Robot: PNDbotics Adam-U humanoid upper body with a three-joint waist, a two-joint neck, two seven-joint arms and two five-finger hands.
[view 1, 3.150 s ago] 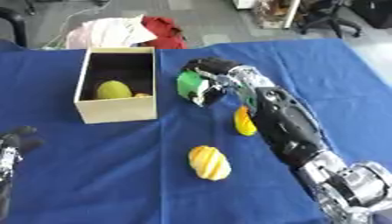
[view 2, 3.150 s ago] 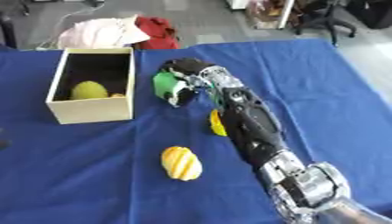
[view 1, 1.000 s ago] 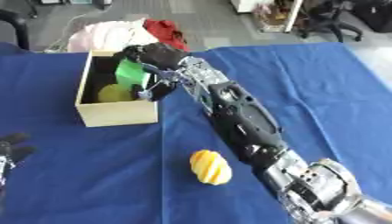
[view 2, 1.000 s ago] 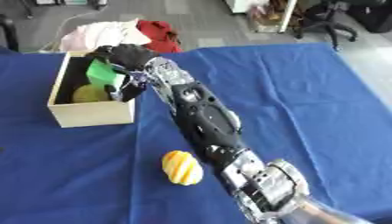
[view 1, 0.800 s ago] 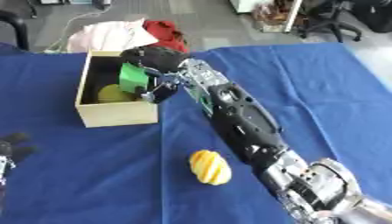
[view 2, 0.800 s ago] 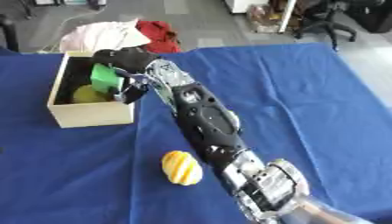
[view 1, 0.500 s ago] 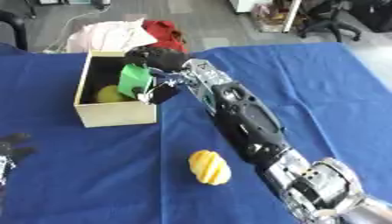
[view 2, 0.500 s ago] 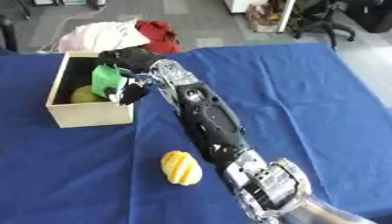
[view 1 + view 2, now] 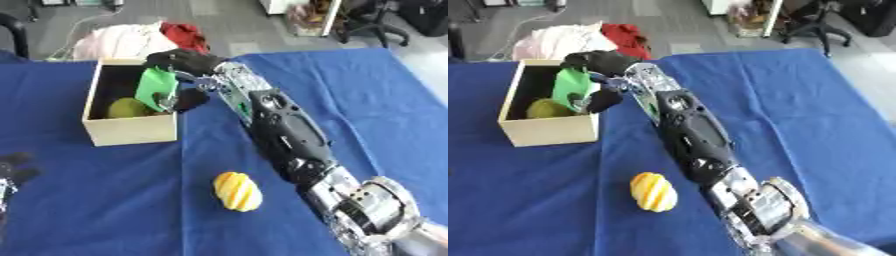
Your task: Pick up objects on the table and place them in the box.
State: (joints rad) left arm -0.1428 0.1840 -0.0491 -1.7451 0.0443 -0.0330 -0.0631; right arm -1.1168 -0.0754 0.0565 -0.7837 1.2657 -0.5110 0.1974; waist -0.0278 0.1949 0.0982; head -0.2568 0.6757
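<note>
Green and blocky, the object (image 9: 156, 89) sat clamped in the right hand (image 9: 185, 65), whose dark fingers (image 9: 187, 100) curled round it from above and below. It hung over the right-hand wall of the box (image 9: 129, 131), partly above the opening and not resting on anything inside. What kind of thing it was could not be made out beyond its colour and flat-sided shape.

The box was an open, pale cardboard one standing on the blue surface (image 9: 105, 200) toward the far left. A yellow-green rounded fruit (image 9: 128, 107) lay inside it, low against the near wall.

The right arm stretched from the lower right corner diagonally up across the cloth to the box, black with silver joints. Near the arm's middle, on the cloth and just to its left, lay a yellow ribbed fruit (image 9: 236, 191), well apart from the box.

The left hand (image 9: 12, 172) showed only at the lower left edge of the left eye view as a dark blurred shape; whether its fingers were apart or together could not be told.

Beyond the far edge of the surface lay a heap of pink cloth (image 9: 118, 44) and red cloth (image 9: 185, 35) on the floor.
</note>
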